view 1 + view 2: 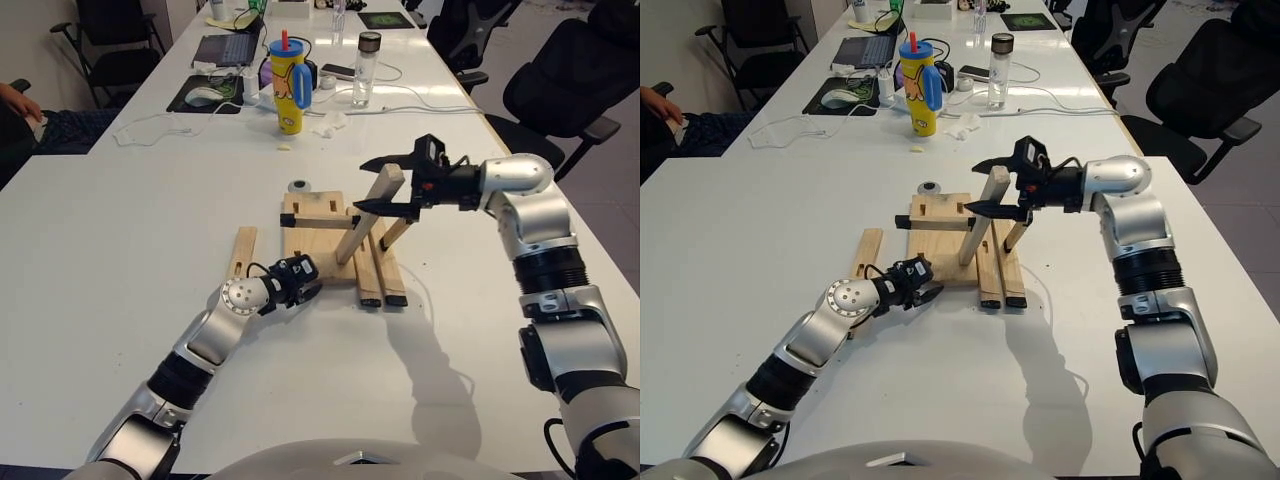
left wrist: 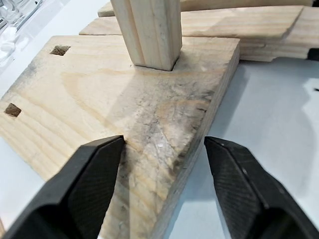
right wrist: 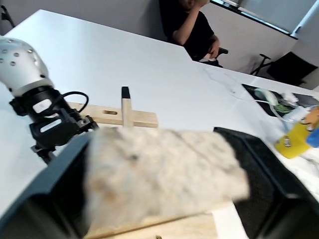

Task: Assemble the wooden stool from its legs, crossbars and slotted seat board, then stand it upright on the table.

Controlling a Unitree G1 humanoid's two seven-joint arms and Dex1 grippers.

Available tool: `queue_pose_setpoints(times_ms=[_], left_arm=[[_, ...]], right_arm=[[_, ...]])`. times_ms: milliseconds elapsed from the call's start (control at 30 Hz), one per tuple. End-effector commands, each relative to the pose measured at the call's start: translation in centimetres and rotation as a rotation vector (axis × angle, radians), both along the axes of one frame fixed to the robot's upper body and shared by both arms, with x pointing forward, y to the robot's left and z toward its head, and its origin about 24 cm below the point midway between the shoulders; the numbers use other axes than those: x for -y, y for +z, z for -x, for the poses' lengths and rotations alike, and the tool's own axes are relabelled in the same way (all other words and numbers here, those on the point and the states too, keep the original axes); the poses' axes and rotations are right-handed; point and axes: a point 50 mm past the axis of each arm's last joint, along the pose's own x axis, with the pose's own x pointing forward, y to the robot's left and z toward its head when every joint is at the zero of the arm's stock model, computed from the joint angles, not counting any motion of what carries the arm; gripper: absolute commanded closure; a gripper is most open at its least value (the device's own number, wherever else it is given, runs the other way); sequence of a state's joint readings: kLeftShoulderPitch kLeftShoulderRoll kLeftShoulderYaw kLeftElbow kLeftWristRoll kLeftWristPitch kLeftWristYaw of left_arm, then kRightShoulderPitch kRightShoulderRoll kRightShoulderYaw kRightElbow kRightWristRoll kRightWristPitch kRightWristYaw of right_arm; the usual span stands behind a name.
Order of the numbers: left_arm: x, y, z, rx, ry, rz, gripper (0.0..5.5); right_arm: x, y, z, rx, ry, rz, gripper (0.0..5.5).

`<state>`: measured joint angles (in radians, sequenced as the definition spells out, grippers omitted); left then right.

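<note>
1. We see the seat board [image 1: 310,245] lying flat near the middle of the white table [image 1: 120,250], slots facing up.
2. One leg [image 1: 367,218] stands tilted in the board, and a crossbar [image 1: 320,220] with a dark end lies across the board's far part.
3. The right gripper [image 1: 362,185] is open around that leg's top end, one finger on each side of the wood.
4. The left gripper [image 2: 163,142] sits at the board's near corner. Its jaws are apart, straddling the corner with a gap on either side.
5. Two more sticks [image 1: 378,278] lie side by side against the board's right edge, and a loose stick [image 1: 243,250] lies just left of the board.
6. A small round thing [image 1: 299,185] lies just beyond the board's far edge.
7. Bare table stretches left and toward us; the right-hand table edge runs close beside the right arm.
8. Well beyond stand a yellow cup [image 1: 287,90], a bottle [image 1: 366,70] and a laptop [image 1: 228,48].
9. Any writing on the cup is too small for us to read.
</note>
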<state>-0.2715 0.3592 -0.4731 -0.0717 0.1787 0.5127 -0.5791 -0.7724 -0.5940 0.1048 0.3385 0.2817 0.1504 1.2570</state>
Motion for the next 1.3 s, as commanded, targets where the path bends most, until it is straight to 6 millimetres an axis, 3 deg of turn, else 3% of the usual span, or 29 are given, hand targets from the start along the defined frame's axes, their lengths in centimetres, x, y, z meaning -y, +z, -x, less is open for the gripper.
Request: queue_pose_setpoints(times_ms=[33,200,333,467,600,700,867,1300], left_arm=[[-3.4,-6.0,4.2,-0.329,0.163,-0.174,2.51],[-4.6,-6.3,6.6,-0.396,0.221,-0.198,2.51],[-5.1,-5.8,8.0,-0.419,0.202,-0.197,2.51],[-4.6,-4.7,7.3,-0.383,0.192,-0.155,2.51],[-4.7,-4.0,6.3,-0.330,0.193,-0.149,2.51],[-4.2,-3.8,5.9,-0.318,0.182,-0.135,2.51],[-2.9,-3.6,5.7,-0.313,0.155,-0.119,2.51],[-1.4,-3.2,5.0,-0.294,0.120,-0.110,2.51]], right_arm=[[5.0,1.9,1.3,0.067,-0.265,0.015,2.07],[6.3,1.4,4.2,-0.056,-0.442,-0.278,2.07],[6.8,-3.1,7.8,-0.287,-0.724,-0.460,2.07],[5.0,-8.6,12.6,-0.497,-0.871,-0.509,2.07],[1.6,-11.9,15.2,-0.591,-1.012,-0.414,2.07],[-0.4,-11.7,15.2,-0.569,-0.953,-0.373,2.07],[-2.4,-11.6,13.5,-0.486,-0.912,-0.282,2.07],[-3.9,-14.9,11.5,-0.563,-1.017,-0.154,2.07]])
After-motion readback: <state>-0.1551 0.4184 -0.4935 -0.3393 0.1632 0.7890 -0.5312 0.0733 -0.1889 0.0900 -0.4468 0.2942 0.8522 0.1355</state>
